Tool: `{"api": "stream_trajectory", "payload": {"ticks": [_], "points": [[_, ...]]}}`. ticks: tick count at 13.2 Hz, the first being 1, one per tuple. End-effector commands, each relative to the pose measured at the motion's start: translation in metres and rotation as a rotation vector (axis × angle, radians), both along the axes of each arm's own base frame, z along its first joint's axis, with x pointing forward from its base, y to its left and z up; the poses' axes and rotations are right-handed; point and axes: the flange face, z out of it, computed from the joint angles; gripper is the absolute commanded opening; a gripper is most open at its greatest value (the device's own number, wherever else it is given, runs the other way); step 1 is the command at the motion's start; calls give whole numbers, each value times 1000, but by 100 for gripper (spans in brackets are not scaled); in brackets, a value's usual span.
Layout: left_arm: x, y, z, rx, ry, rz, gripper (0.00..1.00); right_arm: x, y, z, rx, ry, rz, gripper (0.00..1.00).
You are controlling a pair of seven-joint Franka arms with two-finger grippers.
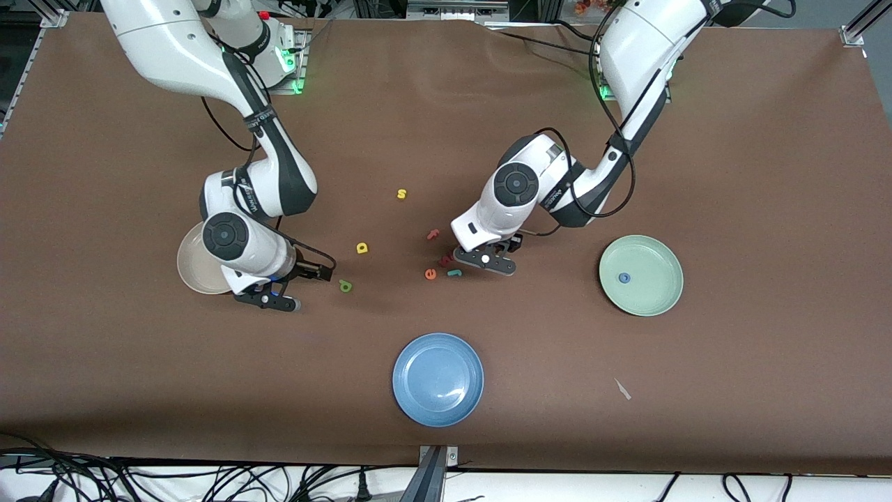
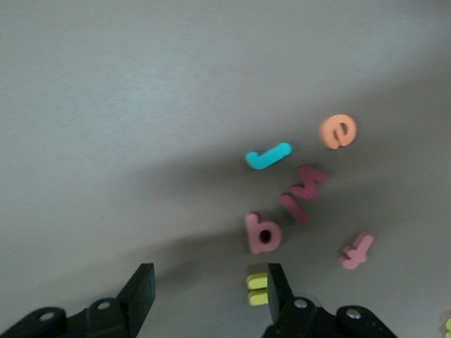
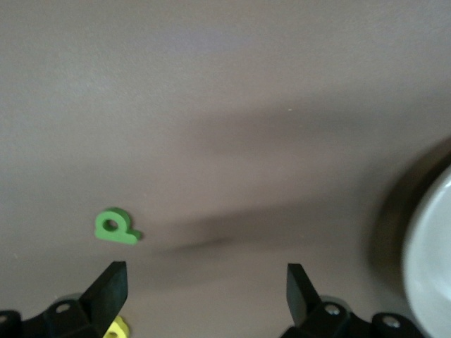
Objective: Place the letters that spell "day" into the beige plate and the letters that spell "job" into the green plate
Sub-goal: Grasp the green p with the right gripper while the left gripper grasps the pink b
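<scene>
The pale green plate (image 1: 655, 300) lies toward the left arm's end with the blue "o" (image 1: 624, 277) in it. My left gripper (image 1: 484, 261) (image 2: 210, 289) is open and low over a cluster of letters: pink "b" (image 2: 263, 234), teal "j" (image 1: 454, 272) (image 2: 268, 155). Nothing sits between its fingers. The beige plate (image 1: 189, 268) (image 3: 430, 260) is half hidden under my right arm. My right gripper (image 1: 268, 301) (image 3: 204, 292) hangs open and empty beside it. The olive-green letter (image 1: 345, 285) (image 3: 115, 227) and a yellow round-bowled letter (image 1: 362, 247) (image 3: 116, 327) lie close by on the table.
An orange "e" (image 1: 431, 274) (image 2: 338, 132), a dark red zigzag letter (image 1: 446, 261) (image 2: 303, 193) and a salmon "f" (image 1: 433, 234) (image 2: 356, 251) crowd the cluster. A yellow piece (image 2: 258, 289) lies by one left finger. A yellow "s" (image 1: 401, 194) lies farther back, and a blue plate (image 1: 437, 378) nearest the camera.
</scene>
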Motion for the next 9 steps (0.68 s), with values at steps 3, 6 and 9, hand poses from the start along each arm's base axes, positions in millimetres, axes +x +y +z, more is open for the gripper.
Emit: {"api": "stream_trajectory", "payload": {"ticks": [3, 6, 9], "points": [[-19, -28, -22, 14, -8, -37, 63, 7, 36, -21, 35, -23, -45, 100], [-14, -34, -32, 4, -53, -55, 63, 4, 48, -33, 29, -14, -45, 99], [-11, -37, -39, 19, -69, -69, 63, 9, 58, -41, 33, -24, -53, 96]]}}
